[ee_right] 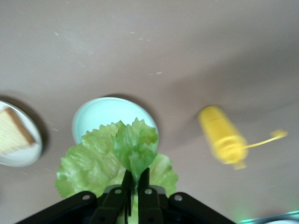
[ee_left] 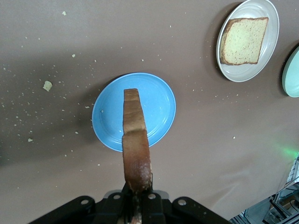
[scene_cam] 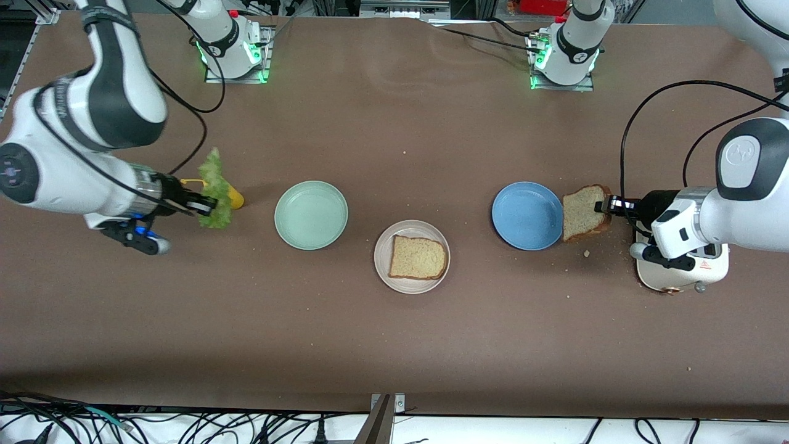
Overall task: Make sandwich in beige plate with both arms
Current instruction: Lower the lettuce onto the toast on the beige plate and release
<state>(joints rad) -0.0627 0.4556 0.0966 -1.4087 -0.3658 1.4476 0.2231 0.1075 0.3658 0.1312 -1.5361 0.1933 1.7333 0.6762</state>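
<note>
The beige plate (scene_cam: 412, 286) lies mid-table with one slice of bread (scene_cam: 418, 257) flat on it; the left wrist view also shows this plate (ee_left: 272, 44) and slice (ee_left: 243, 41). My left gripper (scene_cam: 601, 206) is shut on a second bread slice (scene_cam: 582, 213), held on edge in the air over the rim of the blue plate (scene_cam: 527, 216). In the left wrist view that slice (ee_left: 134, 140) sticks out from the gripper (ee_left: 138, 193). My right gripper (scene_cam: 206, 206) is shut on a ruffled lettuce leaf (scene_cam: 216, 185), held up over the table at the right arm's end. The right wrist view shows the leaf (ee_right: 107, 163) pinched in the gripper (ee_right: 135, 179).
A mint-green plate (scene_cam: 311, 214) sits between the lettuce and the beige plate. A yellow squeeze bottle (scene_cam: 235, 198) stands on the table beside the lettuce. A white appliance (scene_cam: 681, 271) stands under the left arm. Crumbs (scene_cam: 586, 253) dot the table near the blue plate.
</note>
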